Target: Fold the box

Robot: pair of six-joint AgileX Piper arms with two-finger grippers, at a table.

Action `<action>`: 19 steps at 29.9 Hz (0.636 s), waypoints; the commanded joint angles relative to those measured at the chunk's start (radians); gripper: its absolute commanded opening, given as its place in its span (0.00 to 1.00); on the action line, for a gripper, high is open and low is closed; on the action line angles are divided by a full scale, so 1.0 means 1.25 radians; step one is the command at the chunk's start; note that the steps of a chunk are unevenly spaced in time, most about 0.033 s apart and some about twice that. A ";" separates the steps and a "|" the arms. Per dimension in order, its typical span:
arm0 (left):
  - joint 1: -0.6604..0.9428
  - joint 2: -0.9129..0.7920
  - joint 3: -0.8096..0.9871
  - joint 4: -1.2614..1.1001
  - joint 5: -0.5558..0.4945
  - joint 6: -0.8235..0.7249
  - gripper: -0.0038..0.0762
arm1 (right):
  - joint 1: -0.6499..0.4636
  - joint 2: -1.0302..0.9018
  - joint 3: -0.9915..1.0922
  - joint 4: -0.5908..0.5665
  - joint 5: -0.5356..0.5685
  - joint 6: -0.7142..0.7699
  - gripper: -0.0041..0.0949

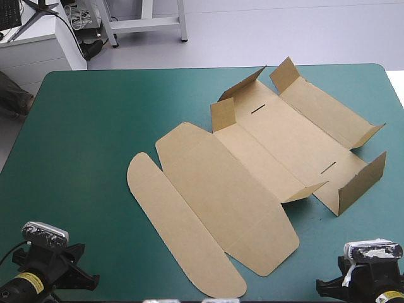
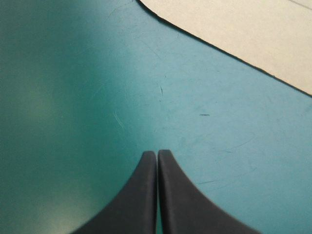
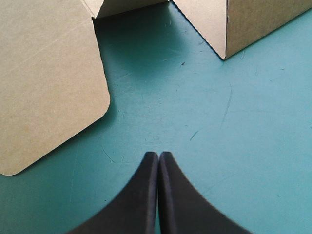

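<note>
The brown box (image 1: 252, 164) lies unfolded in the middle and right of the teal-green table, its lid and rounded tongue flat toward the front left, several side flaps partly raised at the back right. My left gripper (image 2: 157, 155) is shut over bare cover near the front left corner, with the edge of the rounded tongue (image 2: 253, 34) well ahead of it. My right gripper (image 3: 159, 156) is shut near the front right corner. Ahead of it sit the lid's rounded corner (image 3: 44, 92) and a raised flap (image 3: 243, 24). Neither gripper touches the board.
Bare teal-green cover (image 1: 82, 126) stretches along the left and back left of the table. A white cabinet (image 1: 38, 44) and a frame's legs stand beyond the far edge.
</note>
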 commanded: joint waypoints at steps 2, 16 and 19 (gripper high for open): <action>-0.003 0.008 -0.020 -0.003 -0.042 -0.003 0.04 | 0.002 0.013 -0.021 0.015 -0.044 -0.004 0.02; -0.003 0.008 -0.020 -0.003 -0.042 -0.024 0.04 | 0.002 0.016 -0.028 -0.014 -0.034 0.009 0.02; -0.003 0.008 -0.020 -0.003 -0.042 -0.022 0.04 | 0.002 0.044 -0.053 -0.024 -0.013 0.081 0.02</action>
